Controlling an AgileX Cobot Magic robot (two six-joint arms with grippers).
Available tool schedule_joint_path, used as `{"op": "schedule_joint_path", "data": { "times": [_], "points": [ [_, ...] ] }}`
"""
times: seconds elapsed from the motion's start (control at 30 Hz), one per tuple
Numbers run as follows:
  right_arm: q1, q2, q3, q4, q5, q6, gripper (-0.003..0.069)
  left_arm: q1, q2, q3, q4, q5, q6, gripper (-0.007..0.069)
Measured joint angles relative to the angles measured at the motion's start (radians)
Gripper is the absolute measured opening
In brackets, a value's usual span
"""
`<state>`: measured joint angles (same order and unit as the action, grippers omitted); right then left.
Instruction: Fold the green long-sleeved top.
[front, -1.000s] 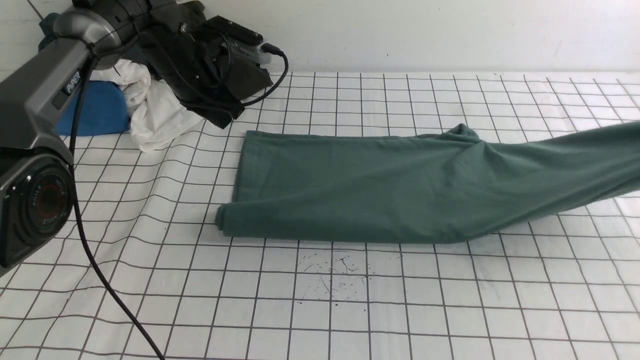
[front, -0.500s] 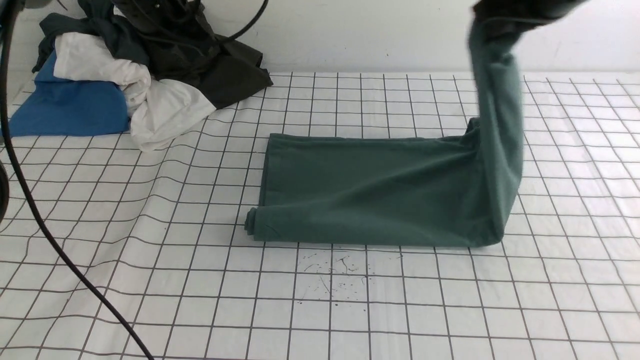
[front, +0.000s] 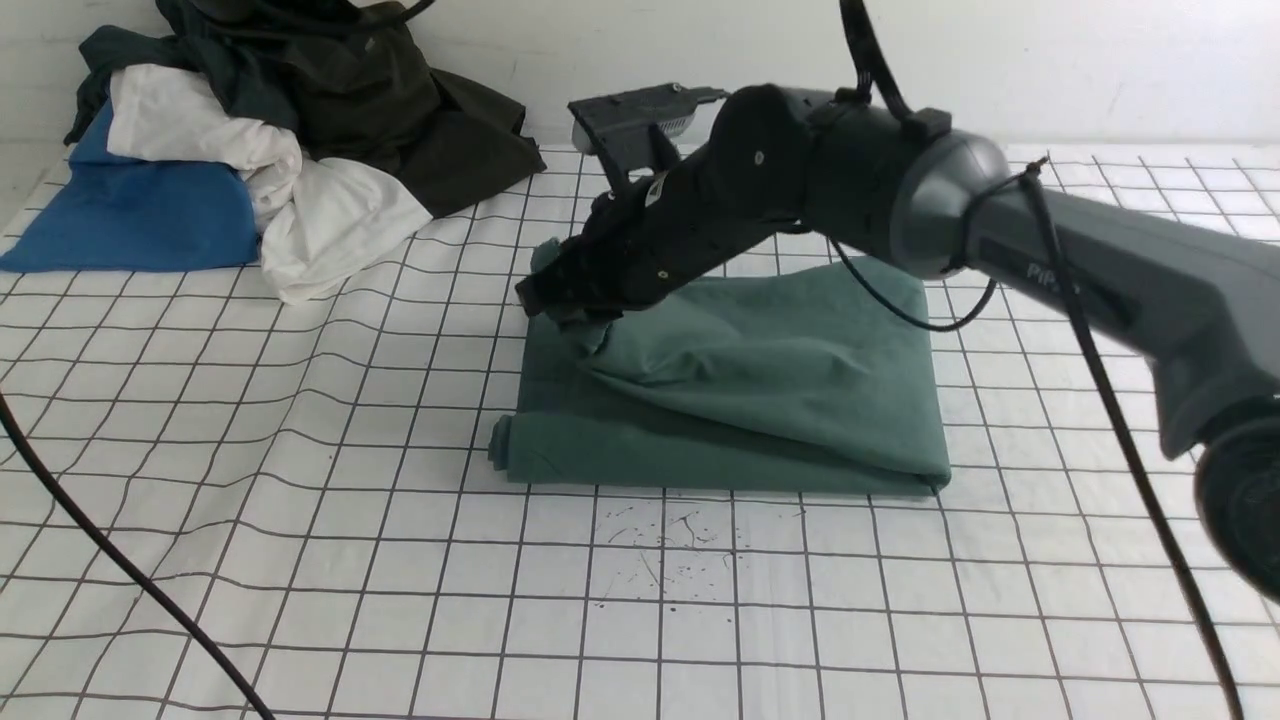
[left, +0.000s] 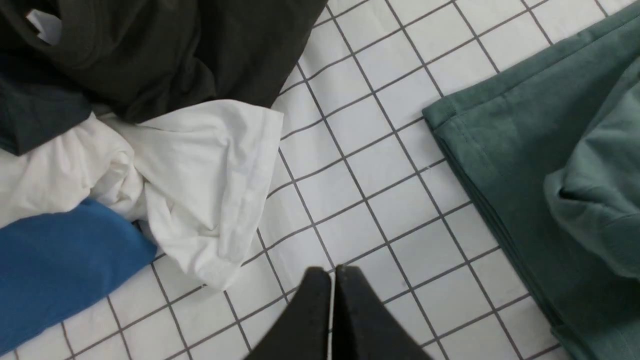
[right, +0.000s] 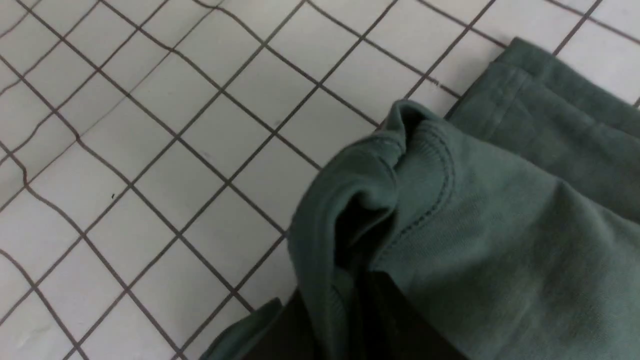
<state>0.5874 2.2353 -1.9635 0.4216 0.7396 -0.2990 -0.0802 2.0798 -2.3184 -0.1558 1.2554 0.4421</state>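
Right hand (front: 542, 297): narrow jaws pinching green long-sleeved top (front: 760, 400), folded on counter (front: 400, 600). Left hand (left: 332, 275): closed, empty.

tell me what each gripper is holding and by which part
The right gripper pinches the green long-sleeved top by a bunched, stitched edge. The left gripper is shut, holding nothing.

jaws of the right arm (front: 1050, 262) touch the folded green top (front: 770, 400).

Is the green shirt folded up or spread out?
Folded. The green top lies doubled over itself in layers, its upper flap rumpled, with the right gripper at that flap's corner.
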Motion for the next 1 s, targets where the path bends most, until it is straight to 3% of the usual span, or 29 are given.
{"op": "schedule_joint_path", "data": {
  "times": [0.13,0.17,0.23,0.37,0.5,0.6,0.67,0.73,0.87,1.0],
  "points": [
    [-0.018,-0.012,-0.023,0.068,0.019,-0.039,0.0368,0.000,0.000,0.000,-0.038,0.000,0.000,-0.0008],
    [-0.020,-0.013,-0.026,0.068,0.022,-0.039,0.0379,0.000,0.000,0.000,-0.041,0.000,0.000,-0.0008],
    [-0.052,-0.035,-0.077,0.054,0.113,-0.045,0.0501,-0.004,0.000,0.000,-0.077,0.001,0.003,-0.0008],
    [-0.125,-0.081,-0.171,-0.060,0.308,-0.045,0.0556,-0.034,0.000,0.014,-0.123,0.000,0.029,-0.0008],
    [-0.198,-0.097,-0.207,-0.198,0.467,-0.044,0.0496,-0.095,0.006,0.065,-0.140,-0.001,0.042,-0.0008],
    [-0.265,-0.097,-0.160,-0.268,0.495,-0.008,0.0366,-0.166,0.046,0.143,-0.146,-0.004,0.045,-0.0008],
    [-0.282,-0.097,-0.131,-0.271,0.496,-0.001,0.0307,-0.185,0.071,0.178,-0.139,-0.005,0.045,-0.0008],
    [-0.305,-0.097,-0.037,-0.264,0.496,0.003,0.0183,-0.225,0.127,0.250,-0.097,-0.012,0.035,-0.0008],
    [-0.307,-0.092,0.156,-0.219,0.490,-0.023,0.0020,-0.255,0.222,0.366,0.000,-0.029,-0.005,-0.0008],
    [-0.307,-0.063,0.287,-0.209,0.391,-0.033,-0.0010,-0.256,0.233,0.389,0.010,-0.045,-0.020,-0.0008]
  ]
}}
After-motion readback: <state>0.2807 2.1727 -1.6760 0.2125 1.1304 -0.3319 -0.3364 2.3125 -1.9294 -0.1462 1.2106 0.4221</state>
